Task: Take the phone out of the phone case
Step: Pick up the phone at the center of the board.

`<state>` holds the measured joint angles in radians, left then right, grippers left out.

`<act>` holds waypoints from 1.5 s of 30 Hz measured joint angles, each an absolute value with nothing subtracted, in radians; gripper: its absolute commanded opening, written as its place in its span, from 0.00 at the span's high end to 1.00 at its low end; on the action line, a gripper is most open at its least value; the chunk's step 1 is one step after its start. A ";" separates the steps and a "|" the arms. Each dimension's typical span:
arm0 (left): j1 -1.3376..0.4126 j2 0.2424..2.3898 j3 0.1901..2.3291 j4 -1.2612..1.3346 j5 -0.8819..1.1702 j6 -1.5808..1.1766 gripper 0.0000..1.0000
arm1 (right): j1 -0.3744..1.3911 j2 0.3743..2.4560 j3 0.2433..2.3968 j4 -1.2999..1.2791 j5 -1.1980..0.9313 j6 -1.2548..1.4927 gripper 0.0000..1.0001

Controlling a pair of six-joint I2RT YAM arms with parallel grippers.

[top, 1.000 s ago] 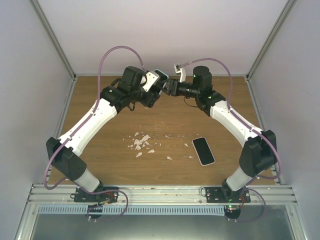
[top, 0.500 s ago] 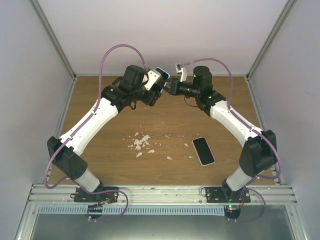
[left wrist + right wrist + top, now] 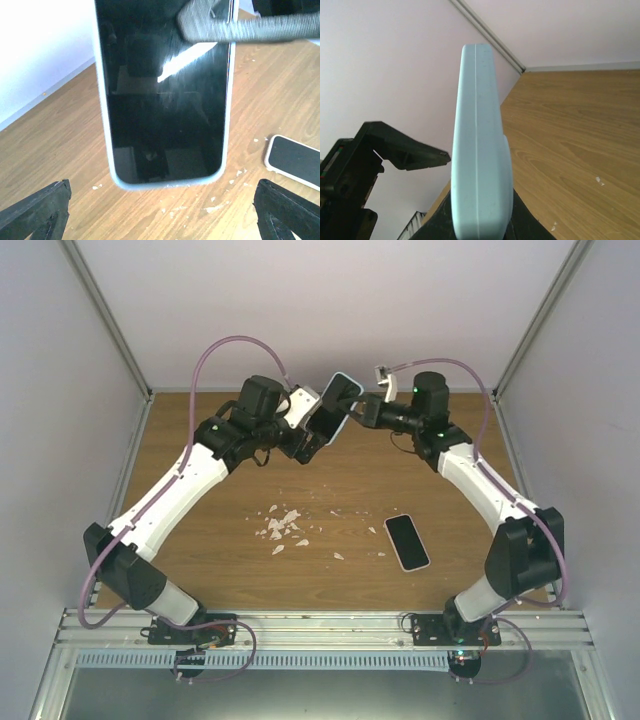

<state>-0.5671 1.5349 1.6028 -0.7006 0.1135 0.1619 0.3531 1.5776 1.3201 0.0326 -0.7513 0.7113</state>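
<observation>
**Operator:** What's just changed?

**Spotter:** Your left tool (image 3: 161,192) has let go. Its fingers now stand spread wide on either side of the phone case (image 3: 335,405), clear of it. Your right tool (image 3: 362,408) has clenched onto the case's upper end and carries it alone, tilted, above the far part of the worktop (image 3: 330,490).

**Operator:** Where does that leave the task?

**Spotter:** I'd call it a handover, not an extraction. The glossy dark face inside the pale blue rim looks like the phone (image 3: 165,110), still seated in the case.

**Operator:** Anything you can't make out?

**Spotter:** The left wrist view cuts off the case's top, and your right tool's finger blurs across it, so the depth of the grip is hidden. A second handset (image 3: 407,542) lies on the worktop near your right arm. I can't tell whether it wears a case.
</observation>
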 measured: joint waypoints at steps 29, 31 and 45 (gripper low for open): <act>-0.443 1.405 1.499 -0.703 0.966 0.170 0.32 | 0.236 1.400 1.177 0.255 -1.398 0.557 0.99; -0.445 1.406 1.499 -0.704 0.972 0.168 0.33 | 0.241 1.397 1.177 0.242 -1.412 0.540 1.00; -0.502 1.442 1.503 -0.700 0.976 0.136 0.52 | 0.293 1.386 1.177 0.073 -1.441 0.367 1.00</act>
